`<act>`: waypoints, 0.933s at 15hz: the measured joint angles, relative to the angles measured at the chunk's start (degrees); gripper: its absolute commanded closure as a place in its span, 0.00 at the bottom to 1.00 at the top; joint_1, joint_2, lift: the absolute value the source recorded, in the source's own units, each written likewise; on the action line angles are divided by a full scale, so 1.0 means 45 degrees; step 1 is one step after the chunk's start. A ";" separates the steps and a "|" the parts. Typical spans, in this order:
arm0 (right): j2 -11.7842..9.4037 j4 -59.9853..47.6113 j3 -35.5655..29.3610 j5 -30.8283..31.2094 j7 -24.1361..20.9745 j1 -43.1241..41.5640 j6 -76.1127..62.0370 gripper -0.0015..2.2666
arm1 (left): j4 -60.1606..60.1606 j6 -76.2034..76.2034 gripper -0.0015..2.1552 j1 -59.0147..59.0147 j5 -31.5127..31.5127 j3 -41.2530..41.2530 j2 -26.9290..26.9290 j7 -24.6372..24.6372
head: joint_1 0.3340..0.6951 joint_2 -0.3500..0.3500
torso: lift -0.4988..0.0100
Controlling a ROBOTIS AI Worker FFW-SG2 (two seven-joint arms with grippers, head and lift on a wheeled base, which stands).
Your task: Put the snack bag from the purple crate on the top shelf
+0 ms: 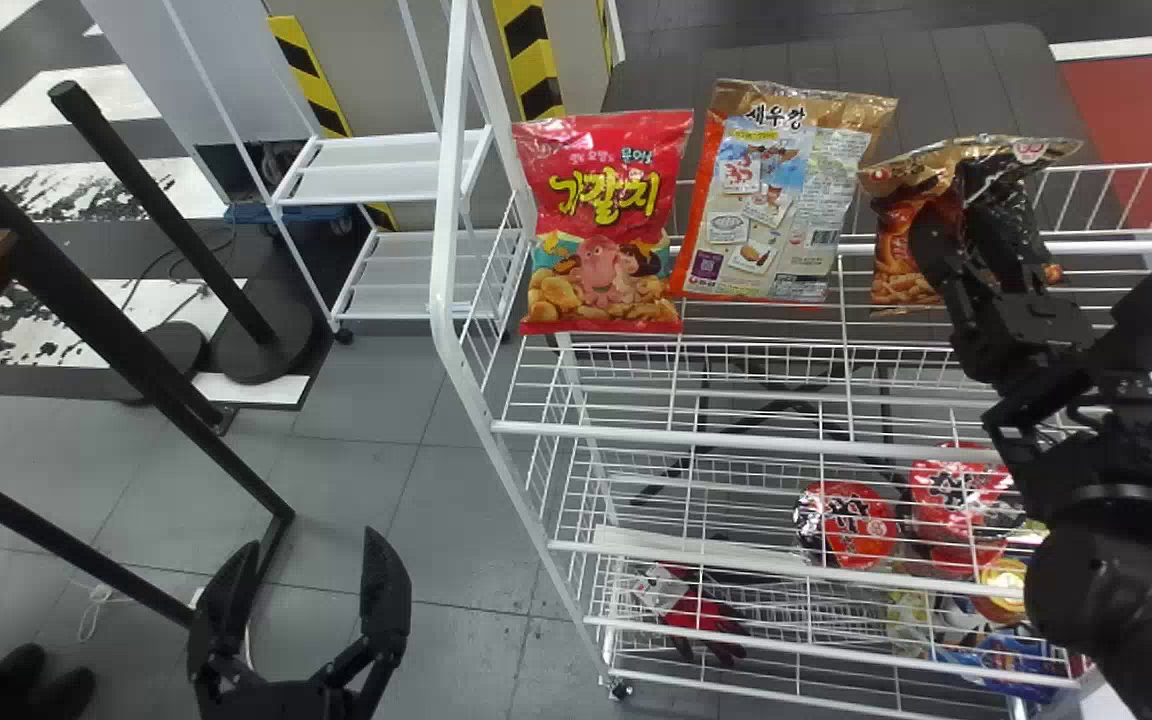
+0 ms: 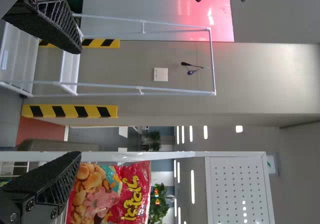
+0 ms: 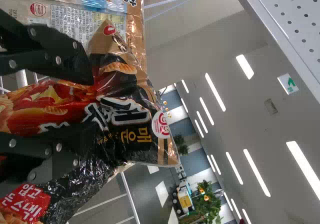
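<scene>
White wire rack (image 1: 447,200): off its left end my left gripper (image 1: 308,545) waits, wide open and empty. At the rack's top shelf (image 1: 636,435), my right gripper (image 3: 90,104) is part-closed, the black-and-red snack bag (image 3: 130,116) bunched between its fingers. I should settle its base on the rack's wires, release slowly and back straight out, lest it tip.

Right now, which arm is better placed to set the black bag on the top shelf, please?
Right, I'd say: the right gripper holds the black bag at the top shelf; the left gripper hangs beside the rack.
</scene>
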 measured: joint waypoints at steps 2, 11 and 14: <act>0.0000 -0.0078 -0.0021 -0.0016 0.0000 0.0067 0.0000 0.14 | 0.0000 0.0000 0.04 -0.0006 0.0000 0.0019 0.0000 0.0000 | 1.00 0.84 | 0.98; 0.0000 -0.1133 -0.0067 -0.0128 -0.0537 0.0643 0.0102 0.14 | 0.0007 0.0073 0.04 -0.0038 0.0015 0.0099 0.0000 -0.0020 | 1.00 0.84 | 0.98; 0.0000 -0.2413 0.0101 0.0533 -0.1385 0.1372 0.0564 0.12 | 0.0003 0.0137 0.04 -0.0044 0.0029 0.0155 0.0000 -0.0049 | 1.00 0.85 | 0.98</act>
